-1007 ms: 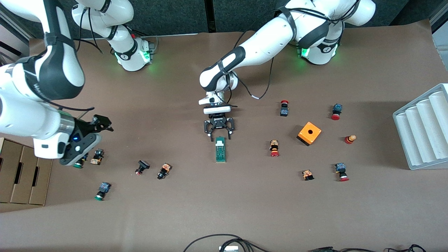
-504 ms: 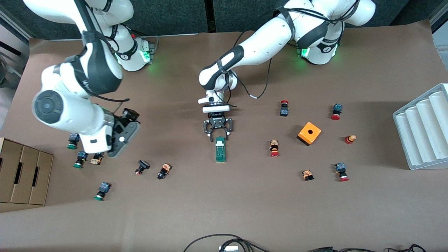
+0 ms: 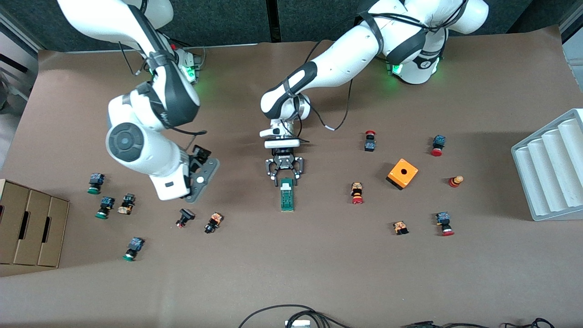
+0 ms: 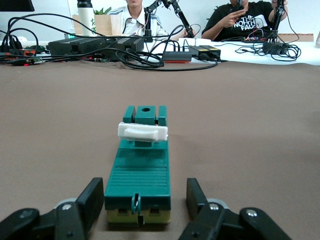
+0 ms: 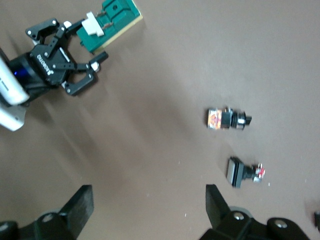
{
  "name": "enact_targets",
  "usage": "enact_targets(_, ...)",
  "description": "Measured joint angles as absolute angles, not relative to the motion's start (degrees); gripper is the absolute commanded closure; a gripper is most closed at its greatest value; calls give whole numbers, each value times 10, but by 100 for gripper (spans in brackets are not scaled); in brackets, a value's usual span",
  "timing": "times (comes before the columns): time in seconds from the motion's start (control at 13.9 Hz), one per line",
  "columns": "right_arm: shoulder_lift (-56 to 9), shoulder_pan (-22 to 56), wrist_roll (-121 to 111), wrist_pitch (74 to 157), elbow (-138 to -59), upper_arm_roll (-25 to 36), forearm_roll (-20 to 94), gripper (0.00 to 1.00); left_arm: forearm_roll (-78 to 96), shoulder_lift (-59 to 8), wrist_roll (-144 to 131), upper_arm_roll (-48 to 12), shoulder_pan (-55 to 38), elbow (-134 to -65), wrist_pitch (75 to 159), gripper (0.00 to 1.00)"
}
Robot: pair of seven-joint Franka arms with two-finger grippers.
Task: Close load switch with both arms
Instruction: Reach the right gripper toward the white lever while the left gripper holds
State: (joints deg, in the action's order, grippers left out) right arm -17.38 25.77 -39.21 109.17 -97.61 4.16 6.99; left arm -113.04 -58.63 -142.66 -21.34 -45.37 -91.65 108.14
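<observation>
The load switch (image 3: 287, 197) is a narrow green block with a white tab on top, lying mid-table. My left gripper (image 3: 285, 179) is low at the switch's end that points to the robot bases. It is open, with one finger on each side of that end and not touching it. The left wrist view shows the switch (image 4: 140, 170) between the fingers (image 4: 92, 200) of the left gripper (image 4: 145, 205). My right gripper (image 3: 200, 172) is open and empty over bare table, beside the switch toward the right arm's end. In the right wrist view, the right gripper (image 5: 148, 202) sees the switch (image 5: 112, 20) farther off.
An orange box with a hole (image 3: 402, 173) and several push buttons lie toward the left arm's end. A white ribbed rack (image 3: 551, 166) stands at that table edge. More push buttons (image 3: 213, 222) lie near the right gripper. A cardboard box (image 3: 27, 228) stands at the right arm's end.
The right arm has swung from its end of the table toward the middle, closer to the switch. The left gripper has stayed at the switch's end.
</observation>
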Motion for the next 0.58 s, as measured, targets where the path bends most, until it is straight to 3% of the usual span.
enact_targets(0.58,-220,322,-419,1189,-986,42,70,0,-1131,-587,-1428,-213,-454,-916,1080,25)
